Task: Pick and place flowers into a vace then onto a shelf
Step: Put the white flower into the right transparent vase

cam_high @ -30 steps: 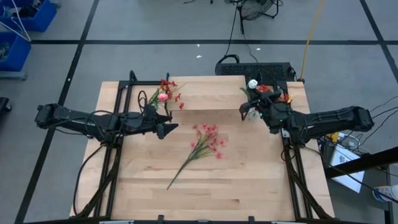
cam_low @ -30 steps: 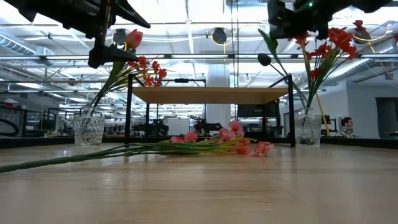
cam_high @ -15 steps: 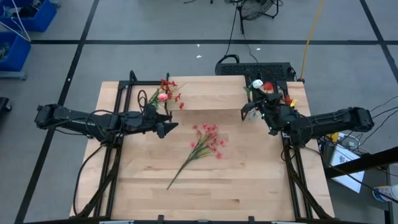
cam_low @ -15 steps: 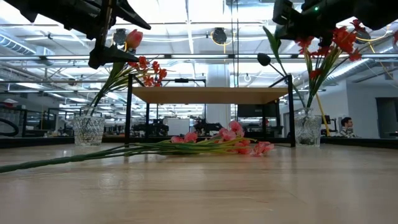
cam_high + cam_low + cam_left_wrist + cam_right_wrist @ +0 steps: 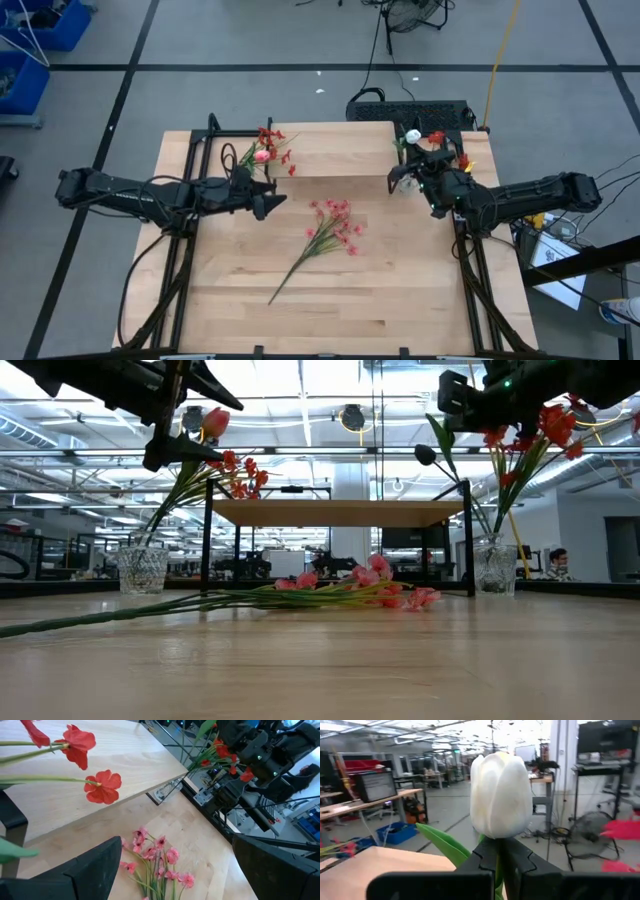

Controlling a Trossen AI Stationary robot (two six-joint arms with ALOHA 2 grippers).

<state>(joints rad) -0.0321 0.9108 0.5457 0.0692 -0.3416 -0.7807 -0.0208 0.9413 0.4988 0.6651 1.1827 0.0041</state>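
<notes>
While its jaws stay out of the vases, the left gripper (image 5: 272, 205) hangs wide open above the tabletop (image 5: 400, 300), just beside the left vase (image 5: 141, 569), whose red sprays and pink bud (image 5: 214, 422) lean up past it. Spread that far and holding nothing, the jaws look readied for the loose pink spray (image 5: 330, 232), which lies flat near the middle of the tabletop with its stem trailing toward the front edge. In the left wrist view those blossoms (image 5: 156, 857) sit between the two dark fingers (image 5: 90, 870), but farther off and lower, well apart from them.

Across the table, the right gripper (image 5: 410, 172) is clamped shut on the stem of the white tulip (image 5: 501, 795). Its wrist view shows the stem pinched in the seam of the closed jaws, the bud standing upright just above them and a green leaf (image 5: 445, 845) fanning to one side. The grip sits high on the stem, presumably so the lower end can hang free and be steered into the right vase (image 5: 495, 567), which stands beside the shelf's black leg and already carries red flowers (image 5: 545, 425).

The shelf (image 5: 335, 148), a pale board on thin legs at the back of the tabletop between the two vases, has no vase on it; both stand on the tabletop at its ends.
</notes>
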